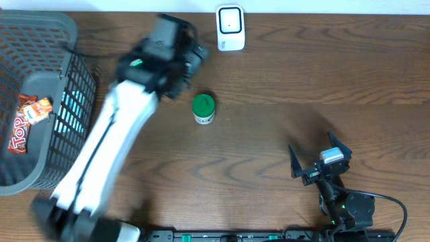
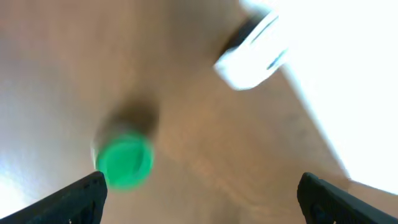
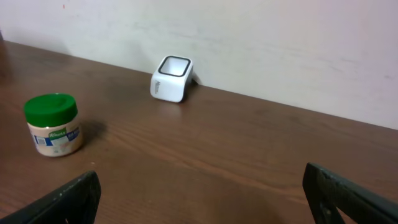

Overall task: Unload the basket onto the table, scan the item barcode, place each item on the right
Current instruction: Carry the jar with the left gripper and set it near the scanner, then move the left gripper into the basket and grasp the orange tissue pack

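The left gripper (image 2: pixel 202 200) stands wide open with nothing between its fingers, only bare table (image 1: pixel 302 81) under the gap. In its own blurred wrist view the green-lidded jar (image 2: pixel 124 160) sits ahead and to the left of the gap, touched by neither finger. From overhead the jar stands upright on the wood, near the left arm's tip but apart from it, and roughly in line with the white scanner (image 1: pixel 230 27) at the table's far edge by the wall. The right gripper (image 1: pixel 317 156) is also spread wide and empty. It is raised above the table at the near right, well apart from the jar, and both jar and scanner show clearly in its wrist view. At the far left a grey basket (image 1: pixel 40 27) holds a red snack packet (image 1: pixel 27 121).
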### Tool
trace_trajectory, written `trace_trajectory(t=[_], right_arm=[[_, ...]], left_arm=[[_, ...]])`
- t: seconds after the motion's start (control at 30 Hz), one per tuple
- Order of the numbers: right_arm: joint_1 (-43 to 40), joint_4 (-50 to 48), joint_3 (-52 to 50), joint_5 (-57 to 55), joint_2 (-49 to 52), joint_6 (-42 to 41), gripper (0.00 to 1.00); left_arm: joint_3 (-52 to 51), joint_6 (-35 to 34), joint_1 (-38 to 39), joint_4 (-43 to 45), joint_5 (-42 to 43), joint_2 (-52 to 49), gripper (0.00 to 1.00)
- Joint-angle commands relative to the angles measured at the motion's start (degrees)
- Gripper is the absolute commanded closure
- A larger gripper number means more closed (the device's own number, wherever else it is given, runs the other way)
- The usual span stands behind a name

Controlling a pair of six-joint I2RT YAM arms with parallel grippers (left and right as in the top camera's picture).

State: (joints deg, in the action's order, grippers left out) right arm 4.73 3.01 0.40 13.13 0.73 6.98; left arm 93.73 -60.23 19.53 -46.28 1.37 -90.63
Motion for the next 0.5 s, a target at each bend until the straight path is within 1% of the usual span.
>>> trace_trajectory(t=[0.0,0.03,0.1,0.13,0.17,0.23,0.3,0.43,0.47], right_arm=[[0.6,0.2,-0.1,-0.2,-0.2,0.4,0.01],[0.6,0.2,-0.1,-0.2,-0.2,0.4,0.01],[0.6,0.2,-0.1,-0.2,-0.2,0.4,0.01],[0.6,0.2,-0.1,-0.2,-0.2,0.4,0.01],[0.6,0.2,-0.1,-0.2,-0.2,0.4,0.01],[0.6,0.2,-0.1,-0.2,-0.2,0.4,0.01],[0.6,0.2,-0.1,-0.2,-0.2,0.4,0.01],[0.6,0.2,-0.1,-0.2,-0.2,0.4,0.01],[0.6,0.2,-0.1,-0.2,-0.2,0.4,0.01]], left_arm=[[0.3,24.7,-3.7,2.6,-11.6,9.3,0.02],[0.3,30.7,-5.5,4.1,-12.6,12.5,0.02],[0.3,38.6,-9.2,5.9,-12.6,17.1,0.02],[0.3,40.9,-11.1,6.3,-12.7,18.9,0.02],[0.3,41.5,-13.7,6.3,-14.1,20.7,0.02],[0.3,38.3,-19.5,5.5,-19.5,23.4,0.02],[0.3,34.2,-25.0,3.8,-22.1,24.5,0.02],[0.2,29.7,-37.4,-1.4,-19.9,23.1,0.02],[0.2,29.7,-39.5,-2.4,-19.1,22.3,0.02]])
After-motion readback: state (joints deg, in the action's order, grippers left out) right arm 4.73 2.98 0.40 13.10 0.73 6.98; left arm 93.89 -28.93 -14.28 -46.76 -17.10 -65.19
